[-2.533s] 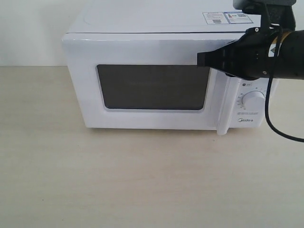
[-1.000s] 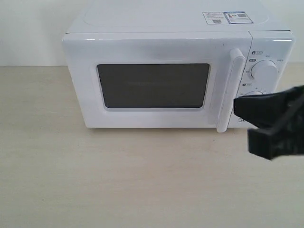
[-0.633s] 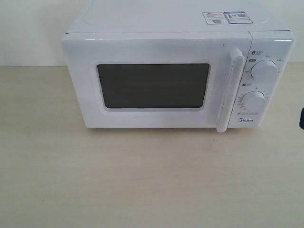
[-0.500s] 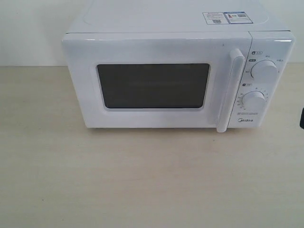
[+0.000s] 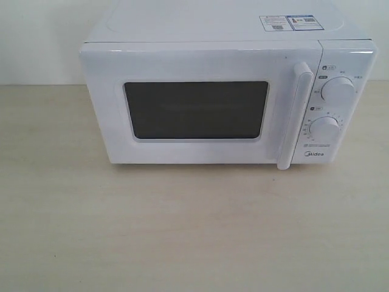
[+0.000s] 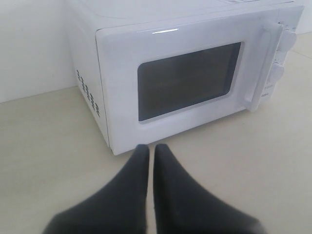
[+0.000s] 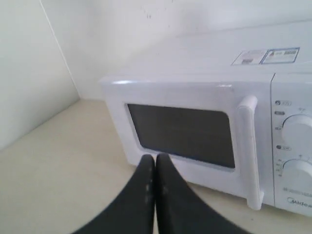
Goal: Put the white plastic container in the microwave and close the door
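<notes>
The white microwave [image 5: 228, 97] stands on the table with its door [image 5: 200, 106] shut flush, dark window facing me, and the long handle [image 5: 292, 115] upright beside two round dials. The white plastic container is out of view. Neither arm shows in the exterior view. My left gripper [image 6: 150, 148] is shut and empty, hanging in front of the microwave's [image 6: 190, 73] lower hinge-side corner. My right gripper [image 7: 155, 158] is shut and empty too, held back from the door [image 7: 187, 134] with a gap between.
Pale wooden tabletop [image 5: 182, 231] stretches in front of the microwave. A white wall [image 5: 36, 36] stands behind it. Vent holes [image 6: 87, 92] dot the microwave's side panel, and stickers [image 5: 290, 22] lie on its top.
The right arm, which was at the door's top by the handle, rose and withdrew out of the exterior view. The door stays shut.
</notes>
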